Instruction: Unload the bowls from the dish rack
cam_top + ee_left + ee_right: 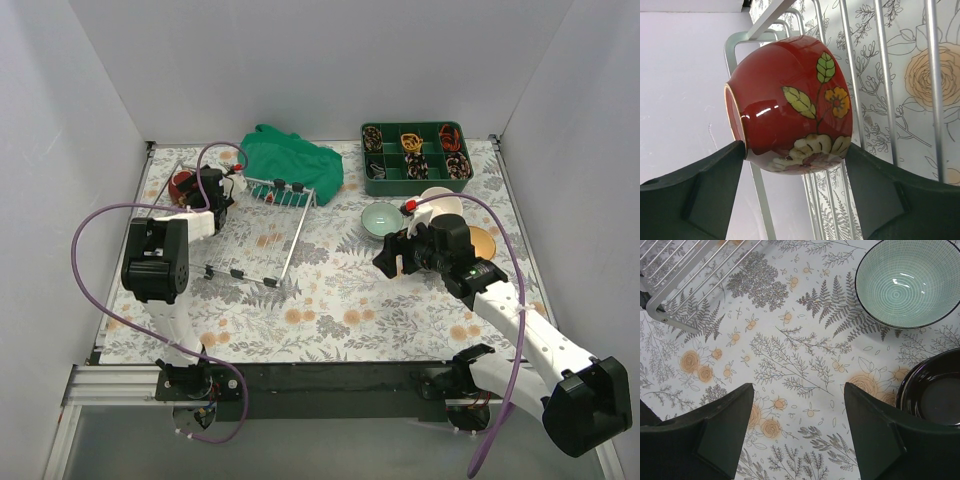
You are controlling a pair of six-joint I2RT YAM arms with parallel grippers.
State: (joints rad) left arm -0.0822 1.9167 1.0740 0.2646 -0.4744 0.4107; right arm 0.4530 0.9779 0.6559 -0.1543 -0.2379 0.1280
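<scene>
A red bowl (pixel 790 100) with leaf and flower marks lies on its side in the far-left corner of the silver wire dish rack (pixel 262 232). My left gripper (pixel 796 150) is open, and its fingertips flank the bowl's rim and base. From above, the left gripper (pixel 198 189) is right beside the red bowl (pixel 181 185). My right gripper (pixel 798 390) is open and empty over the flowered cloth. A pale green bowl (pixel 907 282) and a dark bowl (pixel 935 392) stand beside it. The top view shows the right gripper (pixel 384 258), the pale green bowl (pixel 383 220), a beige bowl (pixel 441 201) and a tan bowl (pixel 483 241).
A crumpled green cloth (pixel 292 160) lies behind the rack. A green compartment tray (pixel 388 185) of small items stands at the back right. White walls close in the left, back and right. A rack corner (pixel 670 315) shows in the right wrist view.
</scene>
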